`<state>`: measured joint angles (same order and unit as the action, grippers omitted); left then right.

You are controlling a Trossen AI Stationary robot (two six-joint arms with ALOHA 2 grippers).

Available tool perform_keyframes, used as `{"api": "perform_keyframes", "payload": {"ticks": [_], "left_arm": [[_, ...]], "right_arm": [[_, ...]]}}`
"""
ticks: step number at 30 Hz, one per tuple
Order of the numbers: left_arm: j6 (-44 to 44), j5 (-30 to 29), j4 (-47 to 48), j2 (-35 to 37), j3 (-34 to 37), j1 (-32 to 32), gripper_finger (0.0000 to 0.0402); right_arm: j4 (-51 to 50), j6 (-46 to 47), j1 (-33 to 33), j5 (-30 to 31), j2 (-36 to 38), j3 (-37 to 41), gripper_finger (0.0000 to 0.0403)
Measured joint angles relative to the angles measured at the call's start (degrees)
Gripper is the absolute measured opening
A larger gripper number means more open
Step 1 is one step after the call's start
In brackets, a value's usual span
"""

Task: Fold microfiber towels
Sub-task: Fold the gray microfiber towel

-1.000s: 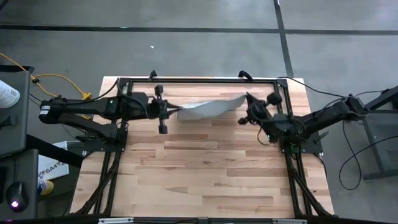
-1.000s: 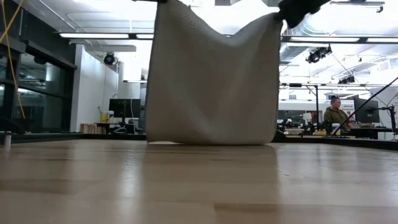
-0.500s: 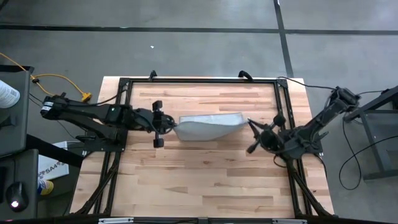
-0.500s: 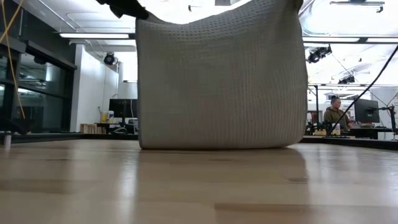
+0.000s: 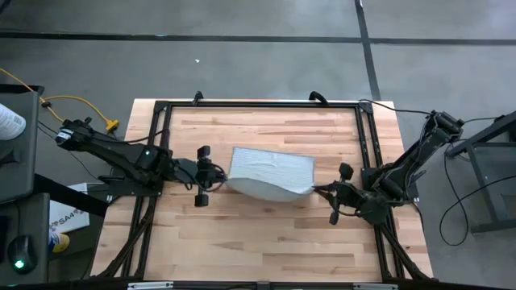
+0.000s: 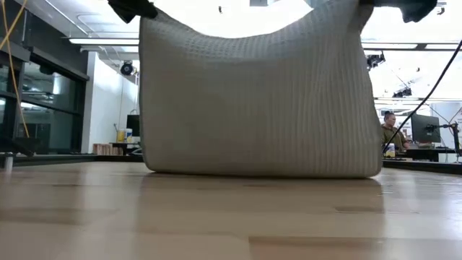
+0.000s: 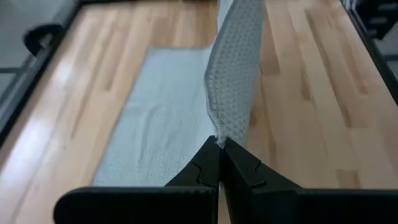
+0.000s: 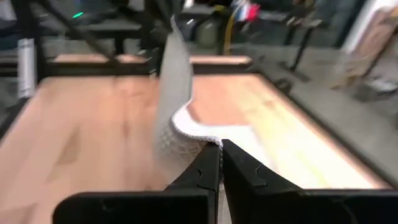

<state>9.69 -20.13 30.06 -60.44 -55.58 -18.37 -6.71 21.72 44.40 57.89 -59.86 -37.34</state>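
The light grey ribbed towel [image 5: 270,171] hangs between my two grippers like a curtain [image 6: 260,101]. Its lower part lies flat on the table toward the far side [image 7: 165,118]. My left gripper [image 5: 218,172] is shut on the towel's upper left corner and shows at the top left of the low view [image 6: 131,7]. My right gripper [image 5: 317,191] is shut on the upper right corner and shows at the top right of the low view [image 6: 413,7]. The top edge sags a little between them. My left gripper pinches the towel's upper left corner [image 7: 217,135] between its two fingers, slanting down from the table's left. The cloth stands upright away from the fingers, and its lower part lies on the table. My right gripper pinches the towel's upper right corner [image 8: 208,140] between its two fingers, coming about level from the table's right. The cloth hangs below the hold, with its lower part on the table.
A black frame [image 5: 258,105] runs along the far edge and both sides of the wooden table [image 5: 266,242]. Bare wood lies between the towel and the near edge. A person [image 6: 390,133] sits at a desk far behind the table.
Both grippers have gone toward the table's near edge with the towel's top edge, the right one farther. The towel has followed them. Its lower part now trails flat on the table on the far side, where before it hung with only its bottom edge at the table.
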Motion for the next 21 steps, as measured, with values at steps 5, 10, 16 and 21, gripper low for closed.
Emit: {"api": "perform_keyframes", "payload": {"ticks": [5, 10, 16, 21], "left_arm": [[2.6, 0.0, 0.4, -3.6, 0.0, -2.5, 0.0], [5.2, 0.3, -0.4, -9.2, 0.0, -4.6, 0.0], [7.3, 0.5, -1.7, -14.3, 0.0, -6.9, 0.0], [8.1, 1.0, -2.4, -16.7, 0.0, -9.1, 0.0]], "right_arm": [[-3.8, 6.7, 0.0, -7.8, -0.1, 0.0, 0.0003], [-4.7, 11.6, 0.0, -13.4, -1.1, 0.0, 0.0003], [-5.4, 18.3, 0.0, -18.3, -6.2, 0.0, 0.0003], [-3.4, 22.8, 0.1, -21.9, -11.5, 0.0, 0.0003]]}}
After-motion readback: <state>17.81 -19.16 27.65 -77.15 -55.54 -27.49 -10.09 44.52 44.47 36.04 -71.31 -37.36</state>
